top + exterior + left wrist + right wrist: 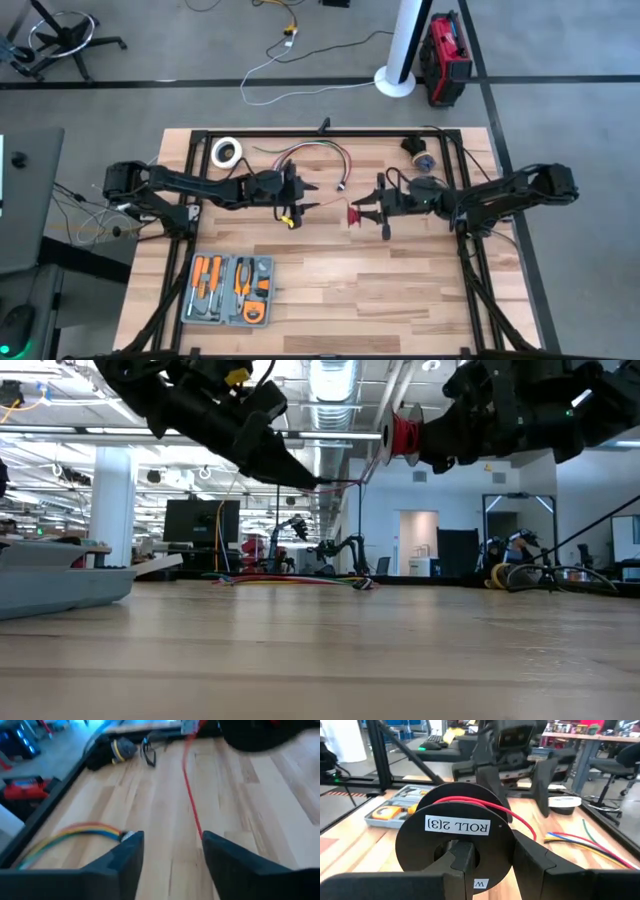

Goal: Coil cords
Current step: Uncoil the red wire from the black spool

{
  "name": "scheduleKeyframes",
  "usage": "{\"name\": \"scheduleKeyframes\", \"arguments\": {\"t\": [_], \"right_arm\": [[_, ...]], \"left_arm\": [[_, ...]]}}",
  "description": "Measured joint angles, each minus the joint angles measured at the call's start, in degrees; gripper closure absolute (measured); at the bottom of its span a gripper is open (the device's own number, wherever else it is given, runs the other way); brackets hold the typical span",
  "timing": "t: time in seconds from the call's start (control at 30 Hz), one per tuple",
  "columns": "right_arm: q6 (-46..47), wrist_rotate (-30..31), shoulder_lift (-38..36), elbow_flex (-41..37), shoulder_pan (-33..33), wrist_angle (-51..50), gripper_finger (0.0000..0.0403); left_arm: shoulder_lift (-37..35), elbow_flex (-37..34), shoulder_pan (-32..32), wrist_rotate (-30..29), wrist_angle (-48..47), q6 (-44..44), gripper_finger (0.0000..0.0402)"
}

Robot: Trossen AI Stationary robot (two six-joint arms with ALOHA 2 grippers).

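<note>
The cord is one thin red wire [189, 780]. It runs in the air from a black spool [455, 822] labelled "ROLL 2(3)", where part of it is wound, across to my left gripper [172, 845]. Both grippers hang above the middle of the table, facing each other. My right gripper [378, 210] is shut on the spool [356, 213]. My left gripper [306, 200] stands open, its fingers on either side of the wire's near end. In the low view the wire [350, 481] stretches from the spool [403, 432] to the left fingertip [312, 481]. My left gripper is open, and the red wire [199, 827] lies against the inner side of one fingertip [215, 847]; the other finger stands clear of it. The wire leaves the finger in a straight line toward the spool, clear of the table. My right gripper holds the spool with one finger [462, 862] reaching into the hub hole [445, 852] of the labelled flange and the other finger [530, 862] outside, past the flange's rim. The fingers come level from the table's right. The spool is lifted clear.
A grey case [228, 290] of orange-handled tools lies near the front left. A white tape roll [228, 152] and a bundle of many-coloured wires [315, 155] lie at the far side, small dark parts [420, 152] at the far right. Bare wood lies below both grippers.
</note>
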Motion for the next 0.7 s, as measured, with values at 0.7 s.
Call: {"name": "scheduleKeyframes", "arguments": {"t": [0.7], "right_arm": [[1.77,-1.71,9.28,0.56,0.96,13.34,0.0295]], "left_arm": [[0.00,0.02,-1.28,6.52,4.58,1.18,0.0230]]}}
